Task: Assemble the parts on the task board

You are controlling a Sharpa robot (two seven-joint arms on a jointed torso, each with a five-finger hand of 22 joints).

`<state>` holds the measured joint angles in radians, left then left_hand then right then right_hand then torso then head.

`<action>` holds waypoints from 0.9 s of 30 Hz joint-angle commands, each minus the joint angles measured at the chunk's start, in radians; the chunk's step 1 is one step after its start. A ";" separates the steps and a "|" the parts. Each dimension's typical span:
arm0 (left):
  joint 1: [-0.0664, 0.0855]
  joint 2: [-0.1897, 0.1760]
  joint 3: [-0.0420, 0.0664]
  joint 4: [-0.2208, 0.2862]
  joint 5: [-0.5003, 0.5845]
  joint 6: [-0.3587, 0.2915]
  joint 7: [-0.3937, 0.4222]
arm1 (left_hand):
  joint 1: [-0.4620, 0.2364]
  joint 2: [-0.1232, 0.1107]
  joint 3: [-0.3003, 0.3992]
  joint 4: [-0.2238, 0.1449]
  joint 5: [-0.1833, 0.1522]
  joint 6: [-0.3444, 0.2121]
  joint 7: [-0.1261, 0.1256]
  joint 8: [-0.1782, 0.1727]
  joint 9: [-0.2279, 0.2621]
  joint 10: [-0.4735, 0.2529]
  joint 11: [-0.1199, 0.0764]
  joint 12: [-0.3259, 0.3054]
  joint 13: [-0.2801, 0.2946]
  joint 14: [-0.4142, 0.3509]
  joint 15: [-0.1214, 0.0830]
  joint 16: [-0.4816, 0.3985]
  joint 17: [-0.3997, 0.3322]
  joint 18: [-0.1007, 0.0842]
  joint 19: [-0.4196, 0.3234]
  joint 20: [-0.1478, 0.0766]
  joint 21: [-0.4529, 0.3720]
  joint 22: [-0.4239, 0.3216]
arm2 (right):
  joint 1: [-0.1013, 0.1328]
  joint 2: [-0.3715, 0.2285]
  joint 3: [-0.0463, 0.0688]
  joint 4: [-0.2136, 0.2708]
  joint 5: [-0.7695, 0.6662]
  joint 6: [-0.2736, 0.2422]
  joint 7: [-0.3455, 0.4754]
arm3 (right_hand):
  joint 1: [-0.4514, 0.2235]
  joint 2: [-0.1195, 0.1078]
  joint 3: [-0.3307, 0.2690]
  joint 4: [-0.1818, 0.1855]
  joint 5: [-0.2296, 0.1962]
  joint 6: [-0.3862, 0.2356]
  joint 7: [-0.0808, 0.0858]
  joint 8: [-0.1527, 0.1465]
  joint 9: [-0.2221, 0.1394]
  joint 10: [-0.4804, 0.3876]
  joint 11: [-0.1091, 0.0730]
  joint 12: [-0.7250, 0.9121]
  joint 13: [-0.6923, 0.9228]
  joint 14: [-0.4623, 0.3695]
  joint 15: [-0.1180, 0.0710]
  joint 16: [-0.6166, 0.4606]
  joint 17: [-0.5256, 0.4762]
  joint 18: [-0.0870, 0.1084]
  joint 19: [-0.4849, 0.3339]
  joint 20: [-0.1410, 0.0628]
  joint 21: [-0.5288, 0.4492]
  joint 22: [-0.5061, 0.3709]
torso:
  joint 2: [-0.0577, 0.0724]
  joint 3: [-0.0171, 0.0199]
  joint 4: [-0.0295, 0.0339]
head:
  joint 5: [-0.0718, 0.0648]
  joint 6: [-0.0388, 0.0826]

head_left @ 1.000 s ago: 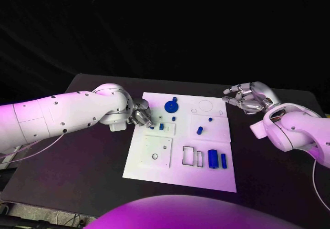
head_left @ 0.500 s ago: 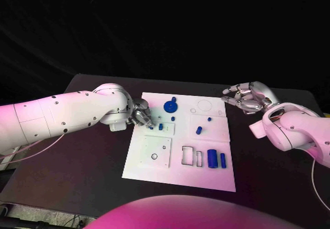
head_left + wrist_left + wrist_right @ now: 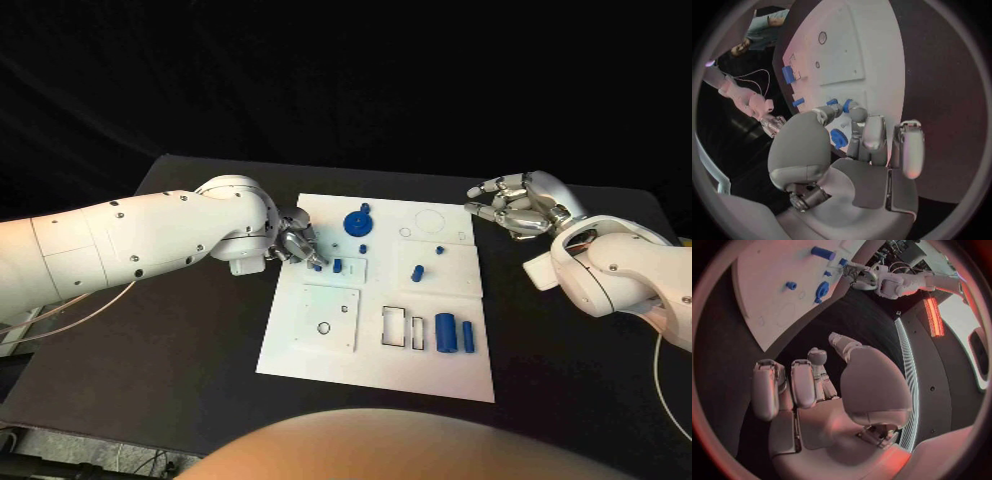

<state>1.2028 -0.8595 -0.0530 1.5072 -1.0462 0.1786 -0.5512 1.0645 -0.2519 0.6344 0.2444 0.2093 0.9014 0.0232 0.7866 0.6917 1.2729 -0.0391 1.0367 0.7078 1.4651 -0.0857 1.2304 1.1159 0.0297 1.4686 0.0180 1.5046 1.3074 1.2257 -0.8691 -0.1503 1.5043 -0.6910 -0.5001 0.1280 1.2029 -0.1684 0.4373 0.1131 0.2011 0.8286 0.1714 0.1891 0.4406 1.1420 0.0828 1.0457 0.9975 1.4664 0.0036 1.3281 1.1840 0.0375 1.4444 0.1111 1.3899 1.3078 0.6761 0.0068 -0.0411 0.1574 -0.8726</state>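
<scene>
I have my left hand (image 3: pixel 297 242) down at the left edge of the task board (image 3: pixel 346 360), fingertips gathered close around a small blue part (image 3: pixel 319 266). From the left wrist view the fingers (image 3: pixel 856 114) look to be touching or pinching a small blue piece (image 3: pixel 847 105), but I cannot tell whether it is truly held or only nudged. I judge this to be the pick or seating of that piece, early in the assembly.

Next I need a firm pinch, then a short carry to whichever recess fits it; the square plate (image 3: pixel 330 317) with the small hole lies just in front.

My right hand (image 3: pixel 519 205) hangs off the board's far right corner over the black worktop (image 3: pixel 173 340), fingers curled in, holding nothing.

Other loose parts crowd close: a short peg (image 3: pixel 338 266) just beside my fingers, the round blue gear (image 3: pixel 358 220), a tilted peg (image 3: pixel 417 271), and two cylinders (image 3: pixel 454 334) near the front. The neighbouring peg could get knocked.
</scene>
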 commanded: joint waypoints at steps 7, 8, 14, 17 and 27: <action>-0.003 0.001 -0.002 -0.005 0.008 -0.010 -0.011 | 0.002 0.004 -0.060 0.027 0.000 0.007 0.003 -0.002 -0.006 0.011 -0.003 0.013 0.009 0.000 -0.011 0.003 0.001 -0.007 0.051 -0.007 0.011 0.175 | -0.001 -0.001 0.000 0.002 -0.005 0.014 0.008 | -0.013 -0.003 -0.002 0.006 0.006 -0.004 -0.001 0.004 -0.001 -0.010 0.000 -0.006 -0.004 0.011 0.000 -0.010 -0.009 0.020 -0.015 -0.001 -0.014 0.101 | -0.001 -0.0004 0.0009 | 0.000 0.000; -0.003 0.001 -0.002 -0.005 0.008 -0.010 -0.011 | 0.003 0.005 -0.065 0.030 0.001 0.007 0.003 -0.002 -0.007 0.012 -0.003 0.014 0.010 0.000 -0.011 0.003 0.001 -0.007 0.051 -0.007 0.010 0.175 | -0.001 -0.001 0.000 0.002 -0.006 0.013 0.008 | -0.013 -0.003 -0.002 0.006 0.006 -0.004 -0.001 0.004 -0.001 -0.010 0.000 -0.006 -0.004 0.011 0.000 -0.010 -0.009 0.020 -0.015 -0.001 -0.014 0.101 | -0.001 -0.0002 0.0007 | 0.000 0.000; -0.003 -0.003 -0.002 -0.004 0.008 -0.019 -0.007 | 0.004 0.007 -0.105 0.044 0.001 0.009 0.003 0.000 -0.010 0.014 -0.004 0.018 0.013 0.000 -0.011 0.003 0.001 -0.008 0.053 -0.006 0.013 0.179 | -0.001 -0.002 0.000 0.002 -0.006 0.013 0.009 | -0.016 -0.005 -0.006 0.009 0.006 -0.007 -0.001 0.004 -0.002 -0.012 0.000 -0.008 -0.006 0.010 0.001 -0.014 -0.012 0.020 -0.016 -0.001 -0.016 0.099 | -0.001 -0.0006 0.0004 | 0.000 0.000; -0.003 -0.005 -0.001 -0.003 0.010 -0.035 -0.003 | 0.001 0.011 -0.125 0.047 0.002 0.011 0.002 0.001 -0.012 0.016 -0.004 0.020 0.017 0.000 -0.012 0.003 0.001 -0.009 0.055 -0.006 0.015 0.182 | -0.001 -0.002 0.000 0.001 -0.006 0.013 0.009 | -0.018 -0.007 -0.010 0.012 0.007 -0.008 -0.001 0.004 -0.002 -0.014 0.000 -0.009 -0.007 0.009 0.001 -0.015 -0.013 0.021 -0.018 -0.001 -0.018 0.098 | 0.000 -0.0007 0.0007 | 0.000 0.000; -0.003 -0.006 0.001 0.003 0.038 -0.070 0.026 | -0.044 0.038 -0.241 0.049 0.004 0.016 0.002 0.003 -0.022 0.020 -0.004 0.027 0.022 0.001 -0.012 0.004 0.001 -0.010 0.057 -0.006 0.017 0.186 | -0.001 -0.001 0.000 -0.001 -0.007 0.001 0.016 | -0.033 -0.004 -0.023 0.031 0.011 -0.010 -0.001 0.006 -0.003 -0.013 0.001 -0.007 -0.006 0.008 0.001 -0.021 -0.017 0.021 -0.019 0.000 -0.022 0.096 | -0.001 -0.0013 0.0007 | -0.008 0.000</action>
<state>1.2001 -0.8664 -0.0533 1.5068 -1.0336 0.1344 -0.5484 1.0265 -0.2138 0.3945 0.2942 0.2092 0.9117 0.0269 0.7865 0.6701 1.2871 -0.0465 1.0600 0.7304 1.4650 -0.0928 1.2304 1.1165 0.0296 1.4686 0.0180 1.5152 1.3074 1.2257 -0.8702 -0.1503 1.5031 -0.6914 -0.5013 0.1315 1.1777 -0.1724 0.4166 0.1393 0.2053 0.8249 0.1678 0.1891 0.4384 1.1341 0.0822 1.0410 0.9906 1.4664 0.0036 1.3109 1.1672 0.0532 1.4336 0.1110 1.3714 1.3075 0.6757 0.0058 -0.0406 0.1517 -0.8726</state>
